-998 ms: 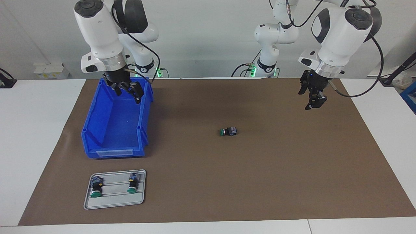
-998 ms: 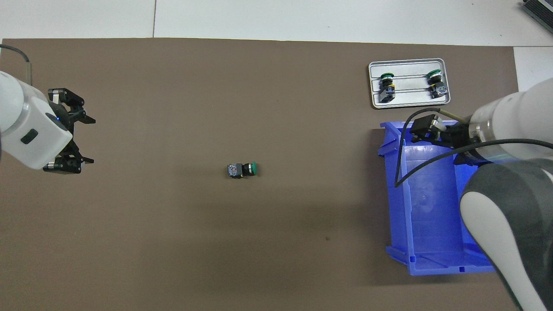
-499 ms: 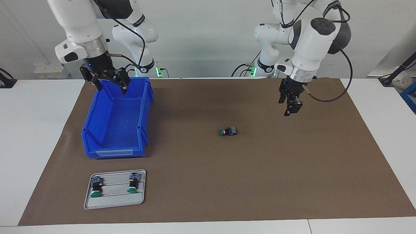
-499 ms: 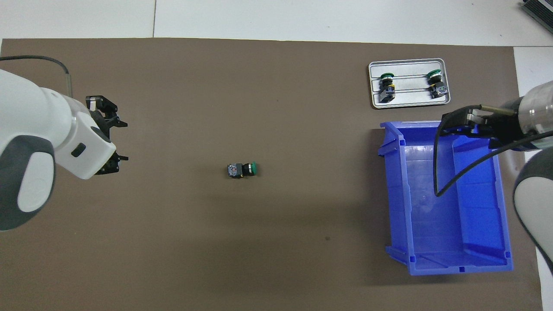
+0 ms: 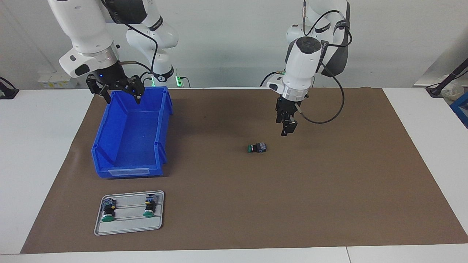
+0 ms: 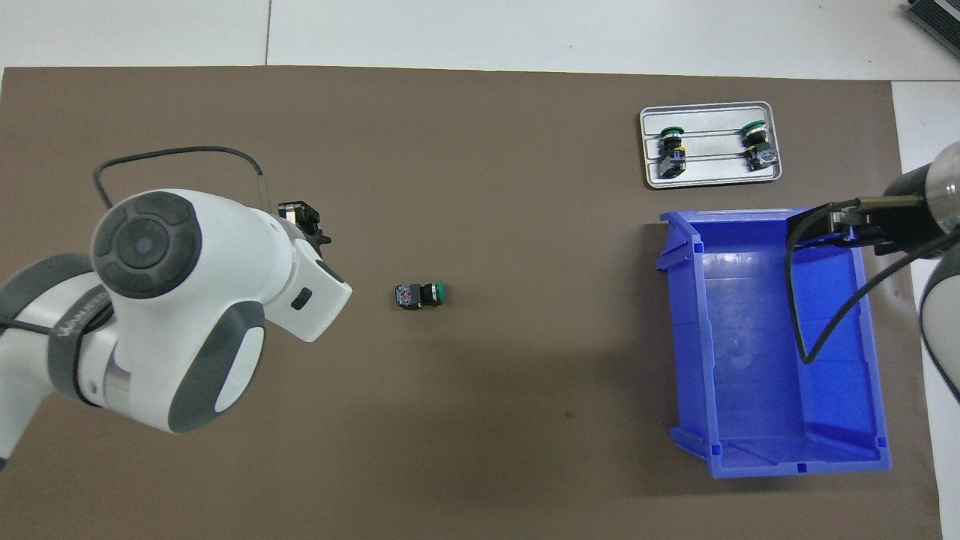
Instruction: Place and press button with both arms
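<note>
Your button [image 5: 256, 148] lay on its side on the brown mat [image 5: 329, 190], about midway between the two arms' ends of the table, its green cap turned toward the right arm's end and its bluish-grey end toward the left arm's. Nothing was touching it.

Your left gripper [image 5: 287, 128] hung in the air over bare mat, pointing down, near the button but clear of it. From the facing view it showed edge-on, and from overhead the arm's own body covered most of it, so you could not have told whether its fingers were apart or together; it carried nothing you could see.

Your right gripper [image 5: 120, 95] hovered over the tray-side end of the blue bin [image 5: 120, 160], its fingers spread wide and empty (the black cable looped down over the bin's interior in the overhead view).

The grey tray [image 5: 128, 228] sat on the mat farther from the robots than the bin, at the right arm's end, with two more green-capped buttons [image 5: 108, 210] lying in it side by side, caps pointing away from the robots.
</note>
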`<move>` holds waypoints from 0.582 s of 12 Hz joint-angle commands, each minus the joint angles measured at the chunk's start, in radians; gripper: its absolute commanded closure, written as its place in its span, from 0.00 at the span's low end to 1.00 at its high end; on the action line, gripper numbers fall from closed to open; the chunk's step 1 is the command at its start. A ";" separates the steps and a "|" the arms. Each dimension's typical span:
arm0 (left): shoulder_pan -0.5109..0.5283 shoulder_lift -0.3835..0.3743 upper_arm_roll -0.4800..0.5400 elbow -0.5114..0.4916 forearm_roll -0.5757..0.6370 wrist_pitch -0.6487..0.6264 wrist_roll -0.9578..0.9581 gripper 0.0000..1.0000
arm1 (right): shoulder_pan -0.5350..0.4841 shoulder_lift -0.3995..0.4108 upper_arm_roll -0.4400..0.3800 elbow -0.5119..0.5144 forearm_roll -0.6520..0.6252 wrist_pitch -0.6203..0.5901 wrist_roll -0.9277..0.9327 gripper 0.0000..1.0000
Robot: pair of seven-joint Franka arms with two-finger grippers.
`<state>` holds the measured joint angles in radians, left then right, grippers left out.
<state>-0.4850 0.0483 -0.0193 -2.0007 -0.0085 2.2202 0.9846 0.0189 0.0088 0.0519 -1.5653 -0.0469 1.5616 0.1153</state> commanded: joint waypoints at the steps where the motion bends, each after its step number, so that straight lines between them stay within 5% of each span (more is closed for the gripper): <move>1: -0.029 0.004 0.018 -0.073 -0.008 0.125 -0.043 0.19 | -0.007 0.002 0.008 0.004 -0.019 -0.003 -0.019 0.00; 2: -0.046 0.021 0.018 -0.093 -0.008 0.153 -0.049 0.15 | -0.007 -0.004 0.008 -0.016 -0.017 -0.002 -0.011 0.00; 3: -0.064 0.045 0.018 -0.101 -0.008 0.177 -0.091 0.01 | -0.007 -0.012 0.008 -0.025 -0.017 0.011 -0.011 0.00; 7: -0.124 0.146 0.018 -0.101 -0.008 0.277 -0.195 0.00 | -0.016 -0.024 0.008 -0.053 -0.001 0.028 -0.009 0.00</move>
<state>-0.5809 0.1684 -0.0189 -2.0964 -0.0086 2.4617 0.8194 0.0188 0.0088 0.0522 -1.5776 -0.0514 1.5686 0.1153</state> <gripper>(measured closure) 0.000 0.000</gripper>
